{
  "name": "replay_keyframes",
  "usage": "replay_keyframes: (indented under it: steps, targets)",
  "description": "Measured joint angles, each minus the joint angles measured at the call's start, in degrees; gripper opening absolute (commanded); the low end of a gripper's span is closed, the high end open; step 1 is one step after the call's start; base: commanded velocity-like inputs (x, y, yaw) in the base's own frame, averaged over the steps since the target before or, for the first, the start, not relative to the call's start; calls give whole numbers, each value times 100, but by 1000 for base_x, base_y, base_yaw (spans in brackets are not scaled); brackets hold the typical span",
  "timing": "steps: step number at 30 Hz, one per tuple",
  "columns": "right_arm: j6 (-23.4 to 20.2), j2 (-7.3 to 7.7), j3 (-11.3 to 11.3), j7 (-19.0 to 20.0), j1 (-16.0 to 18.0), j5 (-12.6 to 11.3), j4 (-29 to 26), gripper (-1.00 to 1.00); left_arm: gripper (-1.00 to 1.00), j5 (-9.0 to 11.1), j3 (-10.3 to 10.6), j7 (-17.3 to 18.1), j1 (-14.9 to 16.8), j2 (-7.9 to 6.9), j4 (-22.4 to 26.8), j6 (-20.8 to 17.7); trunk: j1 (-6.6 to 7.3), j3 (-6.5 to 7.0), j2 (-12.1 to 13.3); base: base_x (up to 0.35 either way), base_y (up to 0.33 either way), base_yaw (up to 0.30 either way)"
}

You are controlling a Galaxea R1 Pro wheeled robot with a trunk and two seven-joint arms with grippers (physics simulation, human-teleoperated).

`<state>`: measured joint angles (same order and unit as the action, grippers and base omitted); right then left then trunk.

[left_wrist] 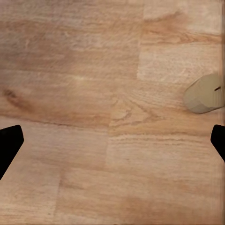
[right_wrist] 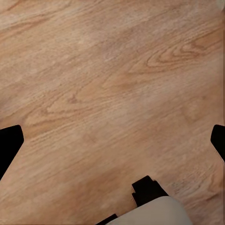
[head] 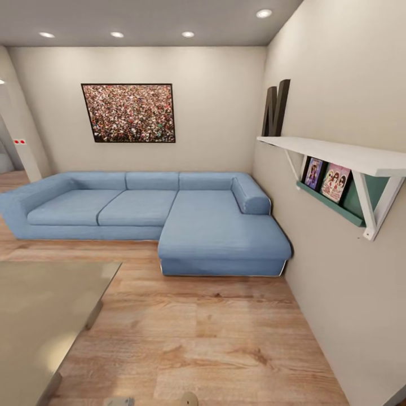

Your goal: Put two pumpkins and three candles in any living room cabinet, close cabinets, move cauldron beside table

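The robot is facing a long blue fabric corner sofa (head: 169,217) against the cream wall, with a framed speckled picture (head: 129,113) hanging above it and a white wall shelf (head: 344,155) jutting out on the right. The large low grey-green flat-topped bench (head: 48,316) is sitting at the lower left on the light wooden plank floor (head: 225,338).

Both arms are hanging over bare boards. The left hand (left_wrist: 112,140) is spread wide and holding nothing, its dark fingertips (left_wrist: 9,143) showing at either edge of its wrist view. One short, stout, pale beige candle (left_wrist: 204,93) is standing upright on the floor, off toward one fingertip and well outside the gap. The right hand (right_wrist: 112,140) is likewise wide and empty.

I judge the risk here is the candle itself: standing upright, it may tip over if a finger nudges it during an off-centre approach. No cabinet, pumpkin or cauldron is visible from here.
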<state>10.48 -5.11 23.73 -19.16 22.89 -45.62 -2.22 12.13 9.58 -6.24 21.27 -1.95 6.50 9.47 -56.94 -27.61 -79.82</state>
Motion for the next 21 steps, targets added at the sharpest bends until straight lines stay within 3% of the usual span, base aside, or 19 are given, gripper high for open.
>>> replay_keyframes:
  steps: [12, 18, 21]
  targets:
    - [7, -6, 0, 0, -4, 1, 1, 100, 100, 0, 0, -1, 0, 0, 0, 2, 0, 0, 0, -23, 0, 0]
    - [7, -3, 6, 0, -4, 1, 11, 100, 100, 0, 0, 0, 0, 9, 0, 1, 0, 0, 0, 11, -203, 0]
    - [4, 0, 263, -3, -4, -5, 19, 100, 100, 0, 0, -1, 0, 10, 0, 2, 0, 0, 0, 98, -158, 0]
